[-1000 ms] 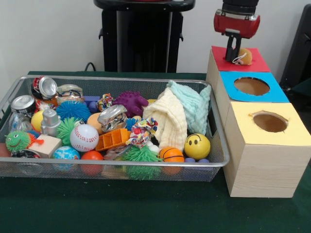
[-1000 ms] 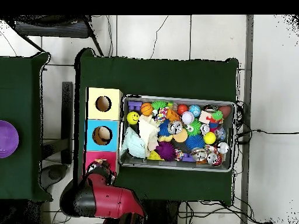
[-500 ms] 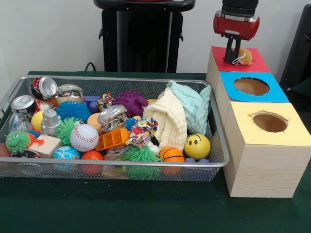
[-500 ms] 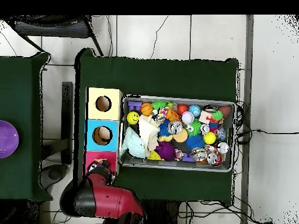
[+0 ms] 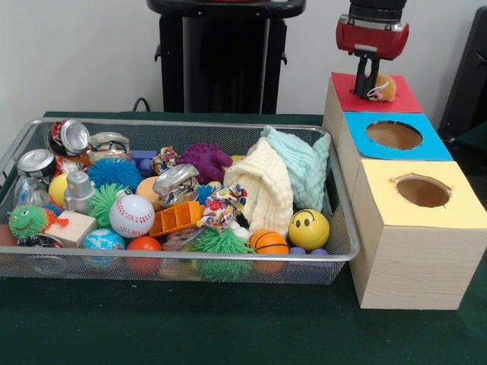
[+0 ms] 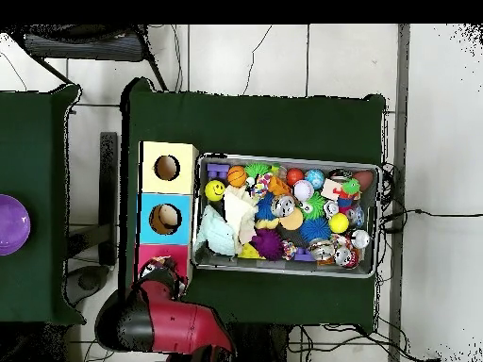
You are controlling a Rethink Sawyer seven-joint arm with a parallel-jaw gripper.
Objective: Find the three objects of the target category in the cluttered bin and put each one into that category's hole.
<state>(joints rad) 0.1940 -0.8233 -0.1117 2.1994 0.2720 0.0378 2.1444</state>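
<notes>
Front view | gripper [image 5: 368,85] above red-topped box [image 5: 375,97], grip state unclear | plush toy sits at 3 o'clock, unsunk | step: deposit | next: nudge plush toy down hole.

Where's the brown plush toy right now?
In the front view, the brown plush toy sits on the red box top at upper right, just right of the gripper.
</notes>
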